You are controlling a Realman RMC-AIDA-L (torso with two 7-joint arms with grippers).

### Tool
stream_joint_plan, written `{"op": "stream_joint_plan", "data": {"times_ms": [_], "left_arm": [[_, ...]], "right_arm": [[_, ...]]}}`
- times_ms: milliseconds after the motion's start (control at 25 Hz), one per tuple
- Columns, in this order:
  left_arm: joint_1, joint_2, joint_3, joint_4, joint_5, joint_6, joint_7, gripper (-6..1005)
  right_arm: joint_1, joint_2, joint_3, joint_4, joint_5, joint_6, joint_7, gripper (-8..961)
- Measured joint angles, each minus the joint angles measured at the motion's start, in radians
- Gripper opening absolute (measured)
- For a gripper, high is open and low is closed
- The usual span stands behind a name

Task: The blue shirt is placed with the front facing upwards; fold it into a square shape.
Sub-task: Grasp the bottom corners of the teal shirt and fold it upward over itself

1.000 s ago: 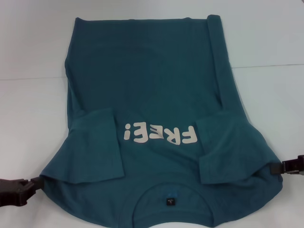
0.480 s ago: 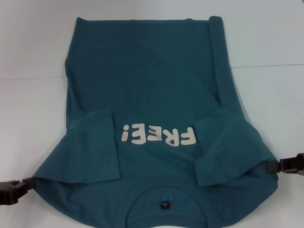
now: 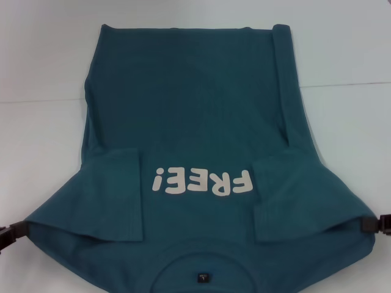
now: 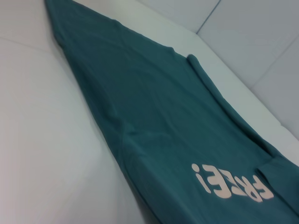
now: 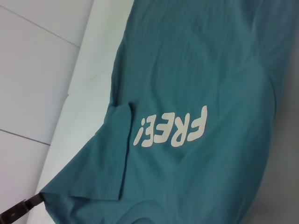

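Observation:
The blue shirt (image 3: 195, 110) lies front up on the white table, "FREE!" lettering (image 3: 203, 181) upside down to me and the collar with its black label (image 3: 202, 278) nearest. Both short sleeves are folded in over the chest. My left gripper (image 3: 18, 230) is shut on the left shoulder corner at the picture's left edge. My right gripper (image 3: 371, 224) is shut on the right shoulder corner at the right edge. The shoulders are pulled taut between them. The right wrist view shows the shirt (image 5: 210, 70) and the left gripper (image 5: 32, 201) far off; the left wrist view shows only the shirt (image 4: 154, 121).
The white table (image 3: 43, 152) surrounds the shirt, with a seam line (image 3: 348, 85) running across it. The shirt's far right side edge is rolled over into a narrow ridge (image 3: 282, 67).
Both grippers have moved outward to the picture's edges, stretching the shoulders wider. The collar has slid nearer to me.

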Motion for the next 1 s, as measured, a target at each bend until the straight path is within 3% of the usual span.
{"op": "stream_joint_plan", "data": {"times_ms": [520, 1000], "left_arm": [[0.015, 0.042, -0.018, -0.107, -0.028, 0.032, 0.030, 1], [0.054, 0.032, -0.032, -0.113, -0.041, 0.090, 0.038, 0]], "right_arm": [[-0.068, -0.004, 0.025, 0.048, -0.006, -0.004, 0.013, 35], [-0.138, -0.002, 0.027, 0.066, -0.008, -0.023, -0.003, 34]]}}
